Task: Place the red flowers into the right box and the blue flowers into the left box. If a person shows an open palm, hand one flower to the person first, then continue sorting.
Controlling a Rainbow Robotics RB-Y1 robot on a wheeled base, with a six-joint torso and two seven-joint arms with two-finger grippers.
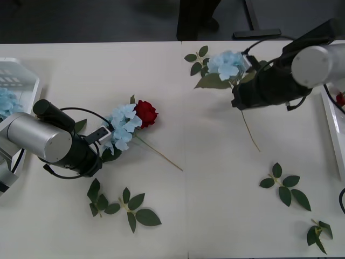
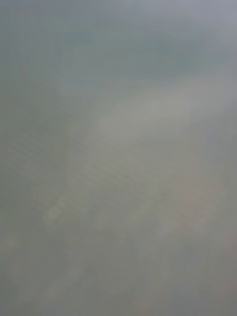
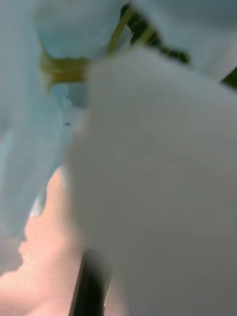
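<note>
1. Pale blue petals crowd the left wrist view; the left end effector [image 1: 106,135] is pressed into a blue flower [image 1: 123,125] lying on the surface at about 9 o'clock of centre. Whether its fingers are apart or together, I cannot tell.
2. A red rose [image 1: 145,113] touches that blue head on its 2 o'clock side, stem running off toward 4 o'clock.
3. The right end effector [image 1: 243,66] is at the second blue flower [image 1: 227,63], at 1 o'clock above the surface; fingers buried in petals and leaves, state cannot be told. Its thin stem [image 1: 250,131] trails toward 5 o'clock.
4. Left box [image 1: 21,81] sits at the 9 o'clock edge with some blue already inside. Right box [image 1: 330,127] shows its rim at 3 o'clock, a bit of red within.
5. Judged step: the left arm is at the grasp stage on a blue flower, the right arm is already lifting its own. No open palm visible, so sorting goes on.
6. Next move calls for a firm hold near the head or upper stem, without dragging the rose along on the left side, then a lift and carry toward the left box. The right arm's flower has the whole surface to cross.
7. Loose leaf sprigs [image 1: 123,206] at 6 and 4 o'clock are to be left alone.
</note>
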